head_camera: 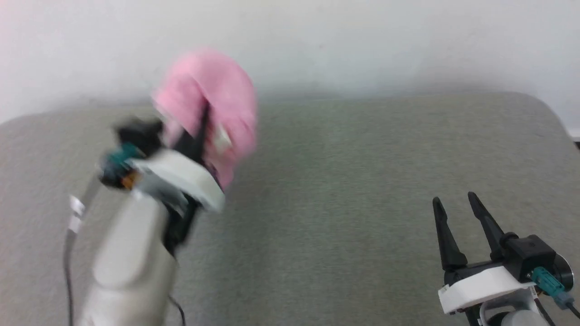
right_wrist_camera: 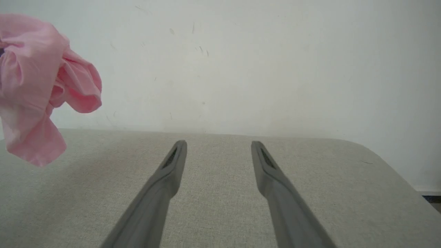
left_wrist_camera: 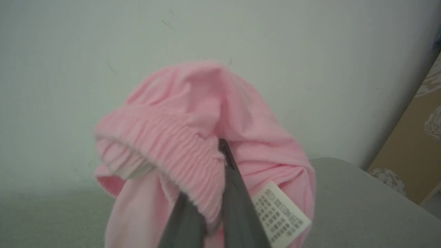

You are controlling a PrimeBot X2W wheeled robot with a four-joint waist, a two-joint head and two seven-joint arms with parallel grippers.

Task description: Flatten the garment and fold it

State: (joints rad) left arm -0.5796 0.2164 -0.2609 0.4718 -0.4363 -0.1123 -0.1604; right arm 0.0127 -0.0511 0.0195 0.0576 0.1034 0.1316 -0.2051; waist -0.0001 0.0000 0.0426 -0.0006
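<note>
Garment [head_camera: 206, 97]: pink shorts-type thing, up in the air over the far left part of the table [head_camera: 362, 181], in front of the wall [head_camera: 362, 40]. It looks clear of the table top, though the head view is blurry on that side.
Left gripper [left_wrist_camera: 221, 146]: clenched on the garment, dark fingers pinching the gathered waistband [left_wrist_camera: 172, 137], white label [left_wrist_camera: 280, 215] dangling just beside them.
Right gripper [head_camera: 454, 198]: spread wide with nothing in it, held well above the near right part of the table, well apart from the cloth.
Done so far: honestly just the pickup, by the look of it. No part lies flat on the table, and there's no fold anywhere.
Left to do: pretty much everything. Get it down on the table, spread out the waistband and legs, smooth it, then fold.
Shape right now: one crumpled bundle, waistband scrunched at the pinch, the rest puffed and draped around it.
Long axis: roughly up-and-down relative to the table, going by the right wrist view, where the garment [right_wrist_camera: 31, 69] hangs from a fat top to a narrower tail.
Pointing: tail end aims down at the table, waistband end sits up at the pinch. Can't tell which leg is which.
Guess: the idle gripper will likely need to take a second corner before it can be laid out.
</note>
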